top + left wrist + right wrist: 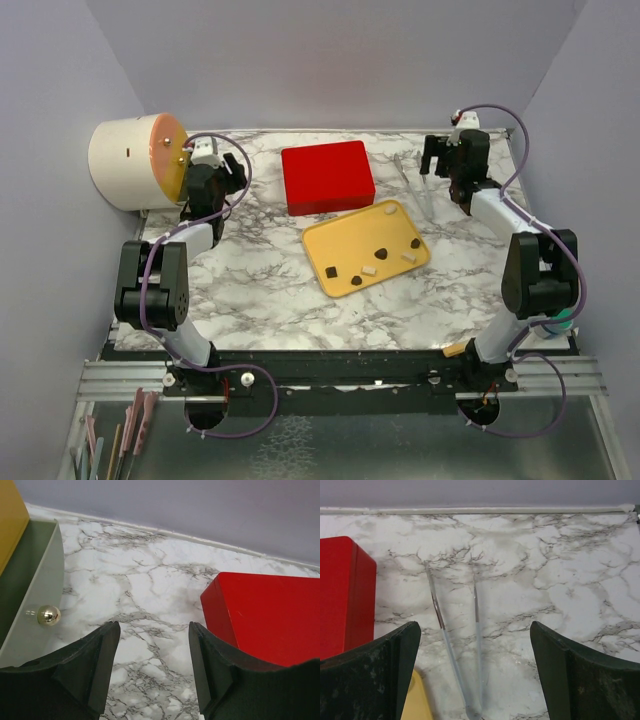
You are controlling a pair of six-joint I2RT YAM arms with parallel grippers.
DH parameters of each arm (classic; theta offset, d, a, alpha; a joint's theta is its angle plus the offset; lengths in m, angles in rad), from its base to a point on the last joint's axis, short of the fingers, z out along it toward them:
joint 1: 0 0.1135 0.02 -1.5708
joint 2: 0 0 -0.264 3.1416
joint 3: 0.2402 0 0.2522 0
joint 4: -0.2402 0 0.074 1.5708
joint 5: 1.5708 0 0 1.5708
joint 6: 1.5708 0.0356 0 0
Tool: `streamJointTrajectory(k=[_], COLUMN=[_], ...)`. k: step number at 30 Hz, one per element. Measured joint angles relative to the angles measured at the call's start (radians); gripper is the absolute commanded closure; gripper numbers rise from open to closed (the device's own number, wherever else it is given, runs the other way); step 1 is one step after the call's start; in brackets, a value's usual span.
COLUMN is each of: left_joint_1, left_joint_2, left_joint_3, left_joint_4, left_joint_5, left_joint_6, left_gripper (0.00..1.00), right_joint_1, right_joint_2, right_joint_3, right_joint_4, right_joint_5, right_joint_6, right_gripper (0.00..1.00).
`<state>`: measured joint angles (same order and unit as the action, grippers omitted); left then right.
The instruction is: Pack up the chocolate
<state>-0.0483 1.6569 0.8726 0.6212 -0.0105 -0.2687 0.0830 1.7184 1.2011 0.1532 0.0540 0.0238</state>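
My right gripper is spread wide with nothing in its jaws, poised over the shiny metal tweezers lying on the white marble-patterned table. My left gripper is partly parted and also empty, beside the round white box. The chocolate, tiny dark and cream pieces, lies scattered on the flat yellow tray, just nearer me than the square red box. I judge each piece light, stiff, smooth and easily chipped or smeared. They look too small for my jaws, so I'd grasp the tweezers mid-length and pinch each piece gently by its sides.
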Motion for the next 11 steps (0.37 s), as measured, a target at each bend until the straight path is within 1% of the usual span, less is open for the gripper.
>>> streamJointTrajectory(k=[6, 8, 11], left_joint_1=[-0.005, -0.006, -0.007], left_joint_2=[0.0, 0.0, 0.0], left_joint_3=[-0.004, -0.004, -0.004], left_joint_4=[0.06, 0.069, 0.076], left_joint_5=[-0.024, -0.029, -0.035], left_joint_6=[0.029, 0.036, 0.046], left_gripper=[0.36, 0.36, 0.36], right_joint_1=[0.0, 0.0, 0.0], right_joint_2=[0.0, 0.0, 0.0], right_joint_3=[0.0, 0.0, 0.0], right_joint_4=[0.045, 0.057, 0.071], right_joint_5=[0.065, 0.079, 0.092], right_joint_6=[-0.034, -0.043, -0.054], right_gripper=[0.04, 0.07, 0.03])
